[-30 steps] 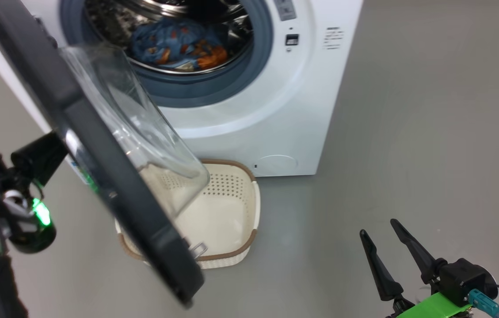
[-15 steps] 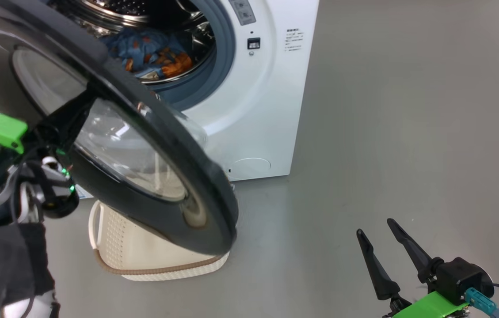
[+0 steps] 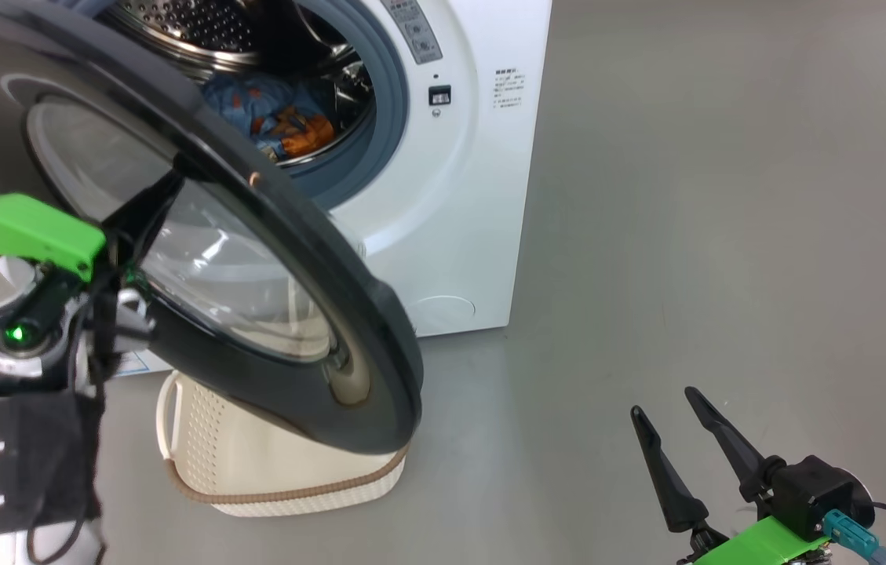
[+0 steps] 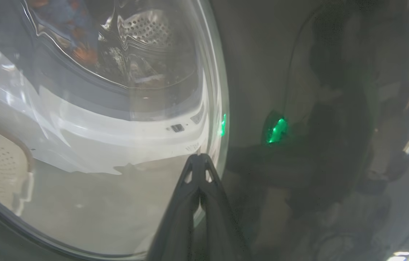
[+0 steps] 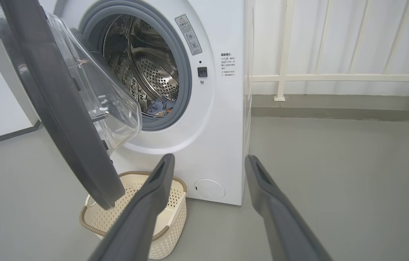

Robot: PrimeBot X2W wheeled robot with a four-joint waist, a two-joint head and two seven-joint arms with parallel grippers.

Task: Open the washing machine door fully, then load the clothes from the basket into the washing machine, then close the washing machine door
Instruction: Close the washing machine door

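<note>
White washing machine (image 5: 222, 145) — black-rimmed door (image 3: 364, 322); cream perforated basket (image 5: 175, 214); blue-orange clothes (image 3: 286, 118).

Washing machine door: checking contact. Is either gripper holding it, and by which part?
Not held. The left gripper, shut, only touches the door on its outer face at the window's edge; the right gripper is open, empty.

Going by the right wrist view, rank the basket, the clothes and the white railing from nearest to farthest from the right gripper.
1. basket, on the floor, lower left of the right gripper.
2. clothes, inside the drum.
3. white railing, behind the machine, upper right.
</note>
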